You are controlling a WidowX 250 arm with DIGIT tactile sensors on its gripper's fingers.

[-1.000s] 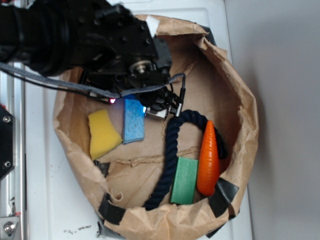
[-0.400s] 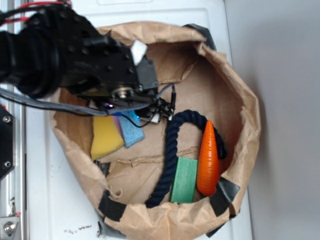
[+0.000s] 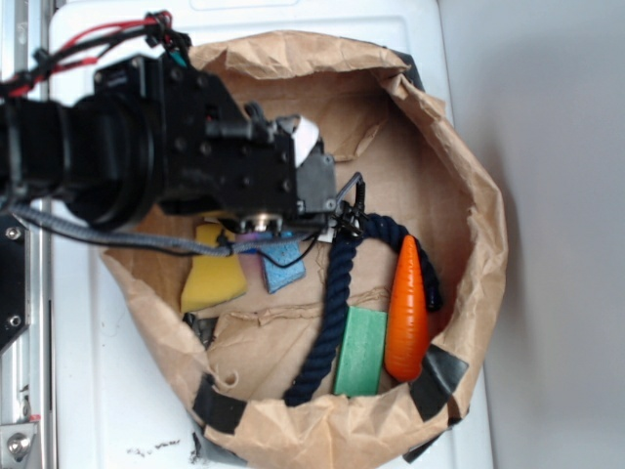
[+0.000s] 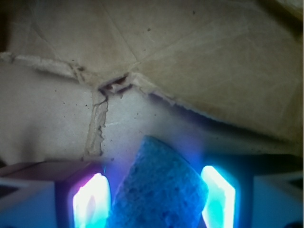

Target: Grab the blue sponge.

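**Between the fingers: sponge in the paper bowl**

In the brown paper basket [image 3: 469, 186], the blue sponge [image 4: 159, 190] sits tilted between the glowing fingers [image 4: 90, 202]; the gripper [image 4: 154, 199] brackets it, though a firm clench cannot be told; yellow sponge [image 3: 213, 278] just beside; dark rope [image 3: 332, 313], green block [image 3: 359, 352] and carrot [image 3: 407, 308] farther off.

White tabletop [image 3: 107, 391], crumpled brown paper bag [image 3: 459, 156] lying on it

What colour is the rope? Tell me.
Dark navy blue; the rope shows best in the exterior view.
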